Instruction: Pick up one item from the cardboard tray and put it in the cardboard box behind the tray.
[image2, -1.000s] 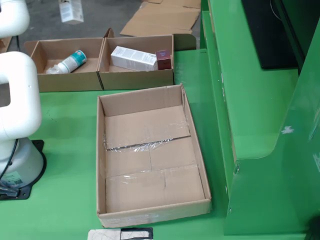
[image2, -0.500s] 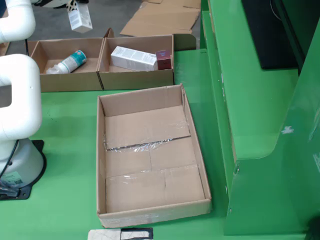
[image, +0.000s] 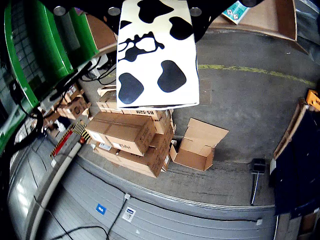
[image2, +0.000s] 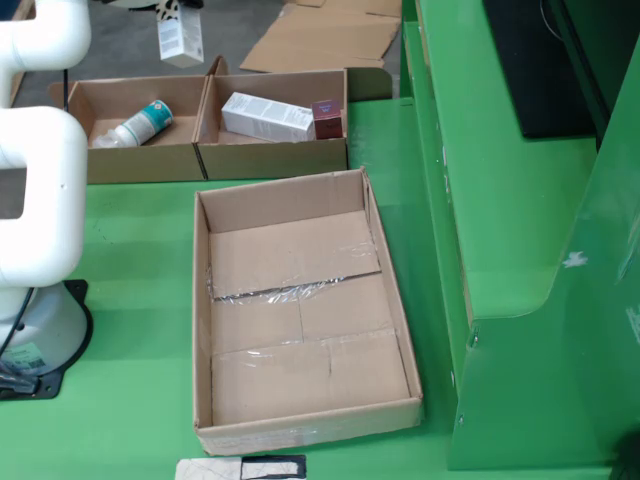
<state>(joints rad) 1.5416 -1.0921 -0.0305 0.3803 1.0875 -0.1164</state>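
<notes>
In the wrist view a white carton with black cow patches (image: 156, 55) fills the upper middle, held under my gripper (image: 155, 7). In the still view the same carton (image2: 180, 38) hangs from the gripper (image2: 176, 8) at the top edge, above and behind the two-compartment cardboard tray (image2: 205, 160). The tray's left compartment holds a white bottle with a teal label (image2: 140, 125). Its right compartment holds a long white carton (image2: 265, 117) and a small dark red box (image2: 326, 118). A large open cardboard box (image2: 203, 300) lies empty in front of the tray.
The white arm (image2: 35, 190) and its base (image2: 40, 330) stand at the left on the green table. A tall green frame (image2: 520, 200) rises on the right. Flat cardboard (image2: 320, 40) lies behind the tray. The wrist view shows stacked cartons (image: 132, 135) on a concrete floor.
</notes>
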